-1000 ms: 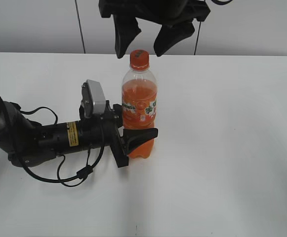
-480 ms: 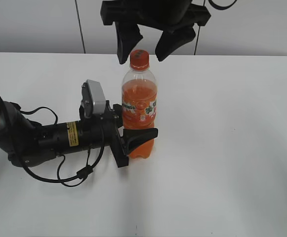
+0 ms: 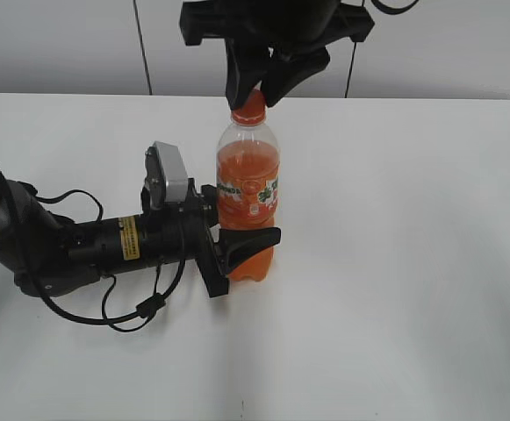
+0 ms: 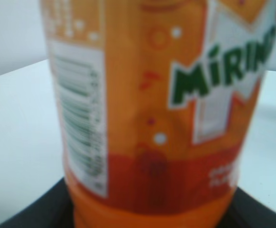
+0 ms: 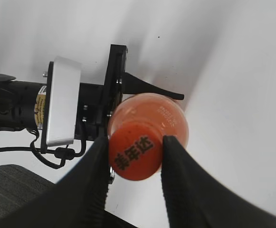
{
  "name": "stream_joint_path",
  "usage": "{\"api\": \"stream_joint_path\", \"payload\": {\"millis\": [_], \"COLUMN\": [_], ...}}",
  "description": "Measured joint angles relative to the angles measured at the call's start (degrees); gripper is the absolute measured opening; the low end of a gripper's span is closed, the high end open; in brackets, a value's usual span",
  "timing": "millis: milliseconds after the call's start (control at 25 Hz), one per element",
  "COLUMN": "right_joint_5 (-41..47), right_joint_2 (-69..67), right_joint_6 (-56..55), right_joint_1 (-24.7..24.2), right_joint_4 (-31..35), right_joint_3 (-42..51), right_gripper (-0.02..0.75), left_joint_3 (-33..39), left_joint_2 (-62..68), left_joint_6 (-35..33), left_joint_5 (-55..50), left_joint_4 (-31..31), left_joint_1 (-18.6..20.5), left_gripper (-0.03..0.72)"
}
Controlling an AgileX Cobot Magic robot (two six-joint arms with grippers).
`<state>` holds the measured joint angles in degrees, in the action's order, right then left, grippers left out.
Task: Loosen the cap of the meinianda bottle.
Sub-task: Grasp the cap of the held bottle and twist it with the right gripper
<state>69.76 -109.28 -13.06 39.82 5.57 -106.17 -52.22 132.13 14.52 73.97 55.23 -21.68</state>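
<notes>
The meinianda bottle [image 3: 247, 197] stands upright on the white worktop [image 3: 395, 263], slightly left of frame centre in the exterior view. The left gripper [image 3: 237, 250] reaches in horizontally from the lower left of the frame; its fingers are set around the lower body of the bottle, below the label, holding it at a medium width. In the left wrist view the label fills the frame and the fingers show only as dark edges along the bottom.

The right gripper [image 5: 137, 156] comes down from the top centre of the exterior view. Its two black fingers [image 5: 97, 166] stand one on each side of the cap [image 5: 134, 156], narrowed against its rim; the right wrist view shows them touching or very nearly touching.

Progress: the bottle is braced and the cap is enclosed. The cap sits fully down on the neck, so the loosening turn appears not yet done. Remaining: confirm the grip, then rotate.

Surroundings: the left arm's cable [image 3: 132, 307] loops on the worktop at lower left. Nothing blocks the cap.
</notes>
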Motion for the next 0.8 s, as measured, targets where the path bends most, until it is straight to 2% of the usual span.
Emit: {"api": "stream_joint_path", "payload": {"millis": [280,800], "right_joint_5": [0.0,0.0], "right_joint_2": [0.0,0.0], "right_joint_6": [0.48,0.82], "right_joint_1": [0.0,0.0], "right_joint_4": [1.28,1.45], "right_joint_3": [0.0,0.0], "right_gripper": [0.302,0.305], "left_joint_3": [0.0,0.0], "left_joint_2": [0.0,0.0], "left_joint_6": [0.0,0.0], "left_joint_5": [0.0,0.0], "left_joint_4": [-0.06,0.0], "left_joint_1": [-0.04,-0.04], "left_gripper": [0.389,0.389]}}
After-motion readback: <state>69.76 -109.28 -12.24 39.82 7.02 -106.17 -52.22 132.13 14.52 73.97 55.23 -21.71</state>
